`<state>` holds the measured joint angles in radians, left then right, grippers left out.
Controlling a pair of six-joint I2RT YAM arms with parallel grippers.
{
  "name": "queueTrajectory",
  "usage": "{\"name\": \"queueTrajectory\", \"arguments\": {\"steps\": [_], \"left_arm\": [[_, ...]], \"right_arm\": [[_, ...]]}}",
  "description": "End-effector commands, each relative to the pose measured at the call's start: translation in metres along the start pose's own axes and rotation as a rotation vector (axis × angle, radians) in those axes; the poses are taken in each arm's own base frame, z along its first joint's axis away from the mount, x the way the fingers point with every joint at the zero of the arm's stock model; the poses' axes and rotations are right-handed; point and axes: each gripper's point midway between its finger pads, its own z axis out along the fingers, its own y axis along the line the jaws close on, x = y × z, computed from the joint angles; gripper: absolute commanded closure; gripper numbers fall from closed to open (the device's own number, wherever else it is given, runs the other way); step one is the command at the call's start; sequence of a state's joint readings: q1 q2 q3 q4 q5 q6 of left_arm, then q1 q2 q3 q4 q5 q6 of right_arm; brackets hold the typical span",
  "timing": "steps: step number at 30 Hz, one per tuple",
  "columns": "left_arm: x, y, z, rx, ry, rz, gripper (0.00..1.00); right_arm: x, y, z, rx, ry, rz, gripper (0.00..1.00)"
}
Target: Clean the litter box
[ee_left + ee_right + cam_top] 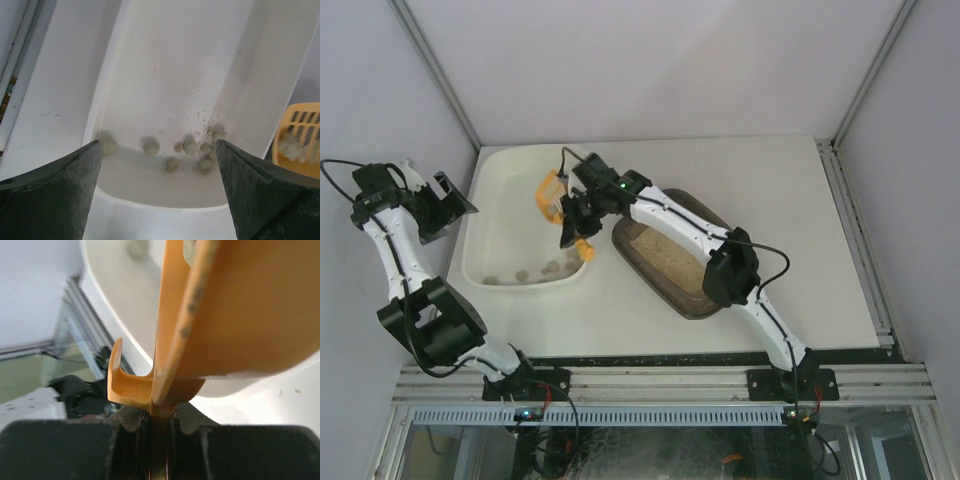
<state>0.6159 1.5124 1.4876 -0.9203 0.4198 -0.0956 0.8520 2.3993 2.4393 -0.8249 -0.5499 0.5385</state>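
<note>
The litter box (pixel 650 285), a dark tray of beige sand, lies right of centre under my right forearm. My right gripper (pixel 575 222) is shut on the handle of an orange slotted scoop (pixel 550 195), whose head hangs over the white tub (pixel 490 200). In the right wrist view the handle (pixel 160 390) runs down between the closed jaws of that gripper (pixel 160 425). A grey clump (pixel 289 145) rests in the scoop (pixel 302 132). Several round clumps (pixel 190 146) lie at the tub's near end (pixel 535 270). My left gripper (pixel 445 205) (pixel 157 165) is open and empty, beside the tub's left rim.
White walls enclose the table on three sides. A metal rail (pixel 855 240) runs along the right edge. The aluminium frame (pixel 660 380) with both arm bases spans the front. Loose litter grains (pixel 205 117) are scattered on the tub floor.
</note>
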Motion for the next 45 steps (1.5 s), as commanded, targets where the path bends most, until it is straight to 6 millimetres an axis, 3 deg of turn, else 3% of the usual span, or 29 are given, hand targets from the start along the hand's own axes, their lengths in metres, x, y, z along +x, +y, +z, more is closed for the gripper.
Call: {"name": "queueTrajectory", "arguments": {"steps": [1,7,17,28,33,39,42,45], "left_arm": [[-0.002,-0.001,-0.002,0.002,-0.039,-0.014,0.01],[0.004,0.003,0.001,-0.007,-0.039,0.005,0.01],[0.015,0.013,0.010,-0.034,-0.014,0.012,0.03],[0.004,0.021,0.005,-0.112,-0.053,0.058,0.03],[0.003,0.009,-0.001,-0.093,-0.068,0.116,0.03],[0.004,-0.015,-0.015,-0.197,-0.131,0.306,0.02],[0.005,-0.031,-0.022,-0.143,-0.165,0.325,0.01],[-0.001,-0.042,-0.029,-0.110,-0.193,0.328,0.00]], "right_arm": [[0.027,-0.030,-0.002,0.236,0.057,-0.111,1.00],[0.046,-0.043,0.001,0.487,0.068,-0.319,1.00],[0.020,-0.045,-0.032,0.857,-0.057,-0.608,1.00],[0.011,-0.041,-0.034,0.980,-0.087,-0.758,1.00],[0.006,-0.025,-0.038,0.929,-0.142,-0.747,1.00],[0.002,0.012,-0.072,0.693,-0.228,-0.610,1.00],[0.009,0.010,-0.105,0.584,-0.222,-0.495,1.00],[0.038,-0.024,-0.125,0.502,-0.172,-0.368,1.00]]}}
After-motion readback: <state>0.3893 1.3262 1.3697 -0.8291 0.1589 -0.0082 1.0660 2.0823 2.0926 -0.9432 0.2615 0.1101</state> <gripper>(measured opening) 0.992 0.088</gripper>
